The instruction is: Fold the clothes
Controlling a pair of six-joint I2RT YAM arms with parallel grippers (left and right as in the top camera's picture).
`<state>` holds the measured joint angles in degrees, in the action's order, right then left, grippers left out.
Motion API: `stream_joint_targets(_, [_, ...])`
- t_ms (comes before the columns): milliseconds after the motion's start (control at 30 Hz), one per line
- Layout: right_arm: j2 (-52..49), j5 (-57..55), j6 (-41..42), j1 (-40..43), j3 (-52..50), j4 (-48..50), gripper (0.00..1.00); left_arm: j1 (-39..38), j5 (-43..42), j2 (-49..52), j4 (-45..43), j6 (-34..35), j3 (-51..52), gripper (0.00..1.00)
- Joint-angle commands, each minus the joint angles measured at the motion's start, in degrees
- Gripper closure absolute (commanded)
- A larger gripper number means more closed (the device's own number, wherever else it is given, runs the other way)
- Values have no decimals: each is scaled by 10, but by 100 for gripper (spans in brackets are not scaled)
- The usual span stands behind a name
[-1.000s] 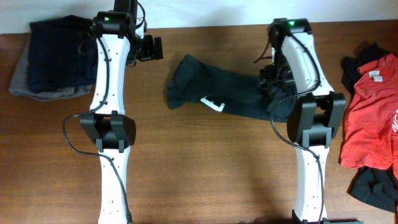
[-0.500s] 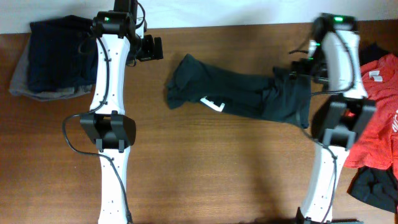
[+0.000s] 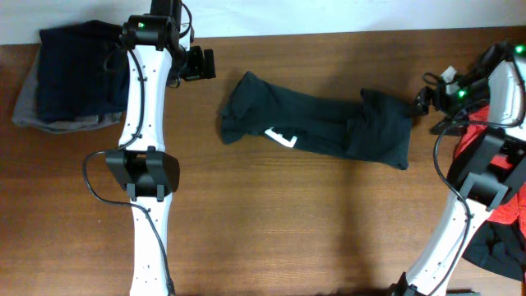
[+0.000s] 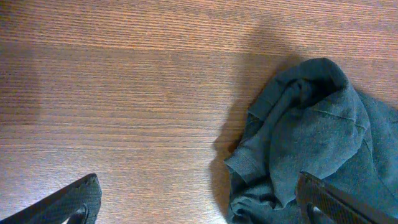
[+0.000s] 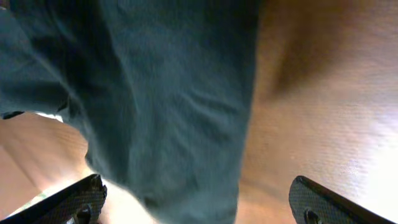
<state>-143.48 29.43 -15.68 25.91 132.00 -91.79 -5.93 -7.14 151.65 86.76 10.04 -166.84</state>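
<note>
Green shirt [image 3: 316,123] lies stretched out, probably ready for folding, with left gripper [image 4: 199,205] and right gripper [image 5: 199,205] both splayed wide (holding nothing).

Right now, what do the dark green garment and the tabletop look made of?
Dark green garment: soft matte knit, likely cotton jersey. The signs are a fine surface texture, a stitched seam and limp folds. The fibre cannot be confirmed.
Tabletop: brown wood or wood-look laminate with a satin finish. It shows straight parallel grain lines and a faint sheen. Solid or laminate cannot be told.
</note>
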Motion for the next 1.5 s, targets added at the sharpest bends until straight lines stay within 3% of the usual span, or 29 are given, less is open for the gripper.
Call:
stream_joint_targets(0, [-2,56,-27,-12,-67,43,1,3,-6,4,3,-9,-11,1])
stream_joint_targets(333, [-2,81,-8,-16,-193,144,1,3,-6,4,7,-9,-11,1])
stream_joint_targets(500, [-1,78,19,-12,-185,147,38,3,-6,4,6,-9,-11,1])
stream_joint_targets(600, [2,57,49,-11,-164,146,54,3,-6,4,7,-9,-11,1])
stream_joint_targets(733, [20,-16,95,-15,-137,143,66,3,-6,4,7,-9,-11,1])
stream_joint_targets(800, [38,-47,104,-24,-124,138,92,3,-6,4,6,-9,-11,1])
stream_joint_targets(833, [44,-47,104,-28,-119,135,96,3,-6,4,6,-9,-11,1])
stream_joint_targets(1033, [63,-78,109,-53,-111,131,96,3,-6,4,3,-9,-11,1])
stream_joint_targets(1467, [113,-393,227,-165,-87,119,96,3,-6,4,2,-9,-11,1])
